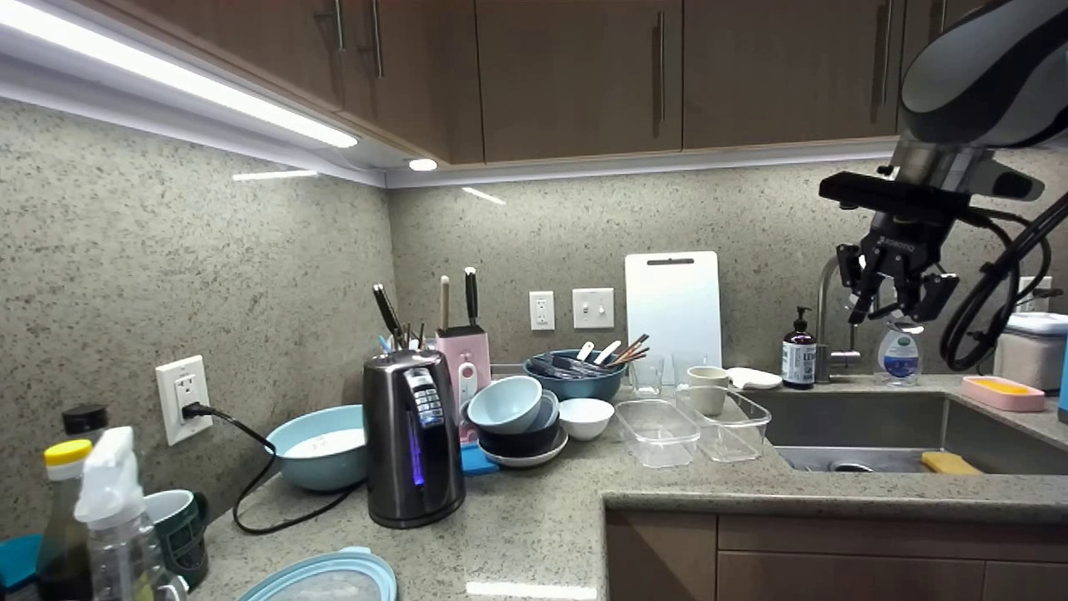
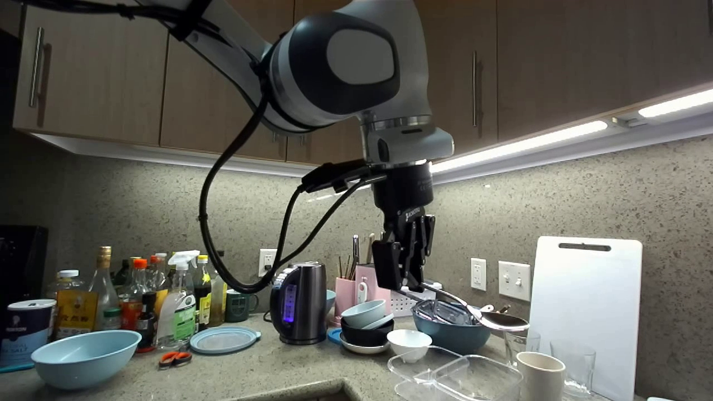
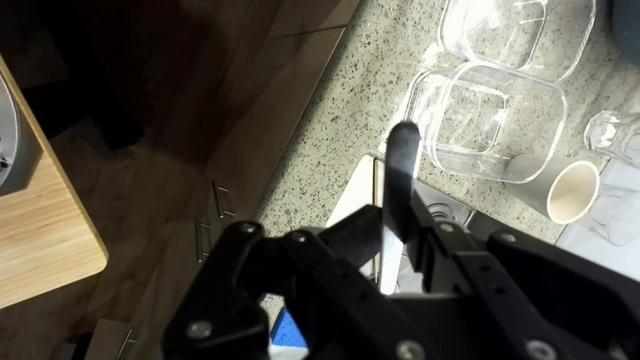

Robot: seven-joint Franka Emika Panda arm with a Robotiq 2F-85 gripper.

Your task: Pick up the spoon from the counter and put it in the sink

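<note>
My gripper is shut on a shiny metal spoon. It hangs high over the sink, fingers down, in an exterior view. In an exterior view the gripper has the handle between its fingers, and the spoon's bowl sticks out to the right. In the wrist view the spoon runs up between the fingertips, dark and reflective. The steel sink with its drain shows below the fingers there. The speckled counter borders the sink.
Clear containers and a beige cup stand left of the sink. The faucet, a dark soap bottle and a clear soap bottle stand behind it. A yellow sponge lies inside. Upper cabinets hang above.
</note>
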